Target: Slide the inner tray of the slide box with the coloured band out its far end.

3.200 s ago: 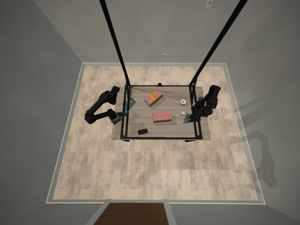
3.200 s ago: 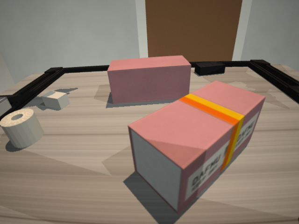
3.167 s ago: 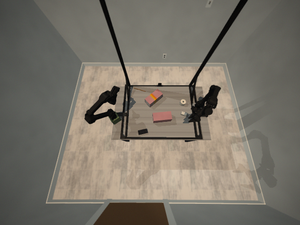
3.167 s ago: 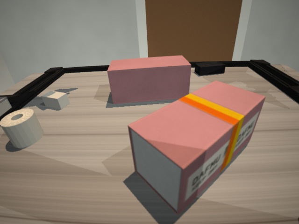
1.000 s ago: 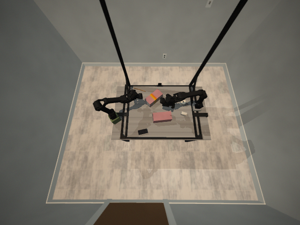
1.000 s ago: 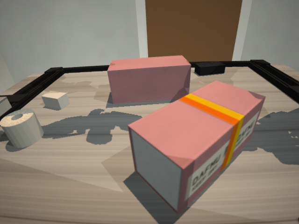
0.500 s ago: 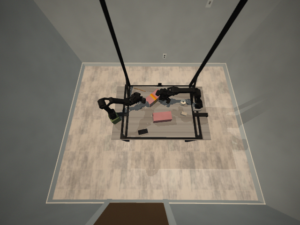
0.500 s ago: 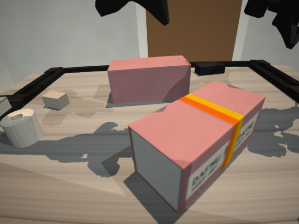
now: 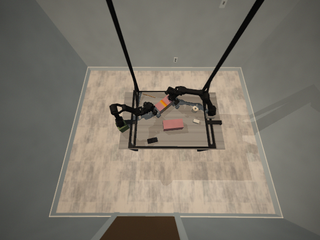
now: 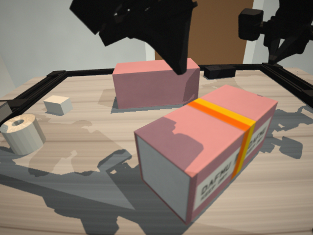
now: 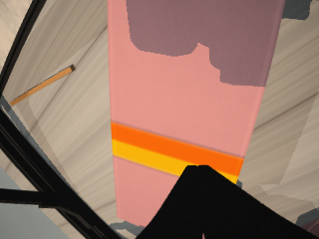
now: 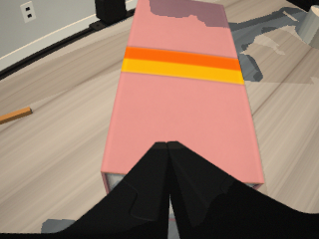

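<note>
— What is seen from left to right in the top view?
— An orange stick and a black block are seen on the tabletop, the block being nearer the door side (well apart from the stick)
— And the right end effector?
— It is fully closed, with nothing gripped, and is held near one end of the banded box; whether the box is touched cannot be told
— Where is the banded box placed?
— It is laid slantwise between the two end effectors, and its grey tray is shown inside the sleeve at the end facing the exterior view
— The left end effector?
— That one is also shut on empty air, poised above the tabletop near the box's other end (contact cannot be judged)
— What else is found?
— The plain pink box is set apart from the banded one; farther right, a pale roll and a small white block are seen
</note>
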Controlling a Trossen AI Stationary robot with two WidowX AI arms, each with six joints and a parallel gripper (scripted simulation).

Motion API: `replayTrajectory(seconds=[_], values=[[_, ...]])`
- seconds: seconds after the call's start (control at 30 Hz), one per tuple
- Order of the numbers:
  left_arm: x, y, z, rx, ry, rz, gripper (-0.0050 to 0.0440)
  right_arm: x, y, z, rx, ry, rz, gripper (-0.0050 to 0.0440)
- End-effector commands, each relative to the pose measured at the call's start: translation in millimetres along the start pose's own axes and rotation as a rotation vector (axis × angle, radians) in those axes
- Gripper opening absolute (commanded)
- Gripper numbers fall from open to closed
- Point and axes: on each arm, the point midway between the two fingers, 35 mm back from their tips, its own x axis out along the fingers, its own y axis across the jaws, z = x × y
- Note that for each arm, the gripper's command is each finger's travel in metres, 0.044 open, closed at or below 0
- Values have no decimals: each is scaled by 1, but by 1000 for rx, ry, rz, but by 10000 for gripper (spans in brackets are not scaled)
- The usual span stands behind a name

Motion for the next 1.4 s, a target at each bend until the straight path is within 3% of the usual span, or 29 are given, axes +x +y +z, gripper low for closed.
replayTrajectory(seconds=[0.0, 0.6, 0.67, 0.73, 0.8, 0.97, 1.37], values=[[24, 15, 30, 102, -27, -42, 0, 6, -12, -14, 106, -23, -42, 0], [22, 17, 36, 112, -28, -34, 0, 8, -13, -19, 131, -23, -46, 0], [22, 17, 36, 112, -28, -34, 0, 18, -8, -36, 175, 18, -30, 0], [22, 17, 36, 112, -28, -34, 0, 18, -8, -36, 175, 18, -30, 0], [22, 17, 36, 112, -28, -34, 0, 30, -1, -59, 217, 58, -16, 0], [22, 17, 36, 112, -28, -34, 0, 49, -3, -86, 183, 35, -25, 0], [22, 17, 36, 112, -28, -34, 0, 64, -5, -109, 126, -27, -48, 0]])
